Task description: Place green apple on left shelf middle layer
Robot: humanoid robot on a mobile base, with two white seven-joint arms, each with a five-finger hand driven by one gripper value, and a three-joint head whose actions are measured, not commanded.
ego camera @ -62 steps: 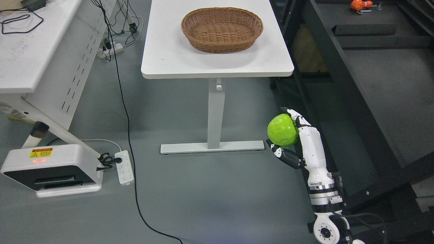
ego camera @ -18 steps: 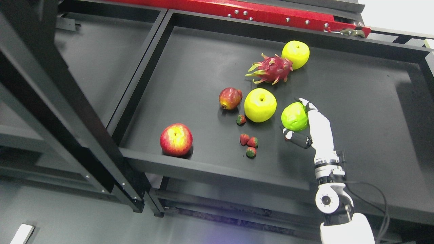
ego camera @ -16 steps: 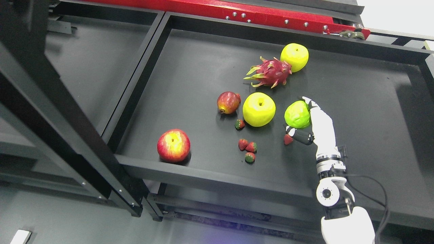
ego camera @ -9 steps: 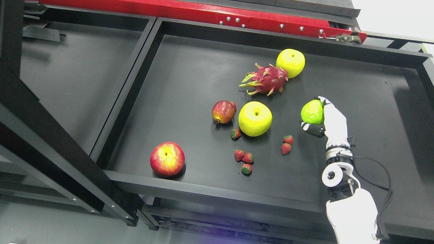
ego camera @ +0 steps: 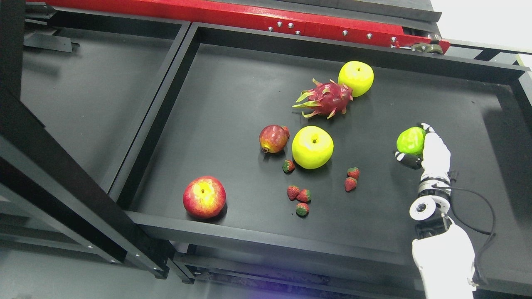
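Observation:
My right hand comes in from the lower right and is shut on the green apple, with fingers over its top and the thumb under it. It holds the apple over the right part of the black shelf tray. I cannot tell whether the apple touches the shelf surface. The left hand does not show.
On the tray lie two yellow apples, a dragon fruit, a pomegranate, a red apple near the front rim and several strawberries. A black frame post crosses the lower left. A red beam runs behind.
The camera swung from the floor and basket table to the shelf. In the last second my right hand has carried the green apple rightward over the tray, away from the yellow apple.

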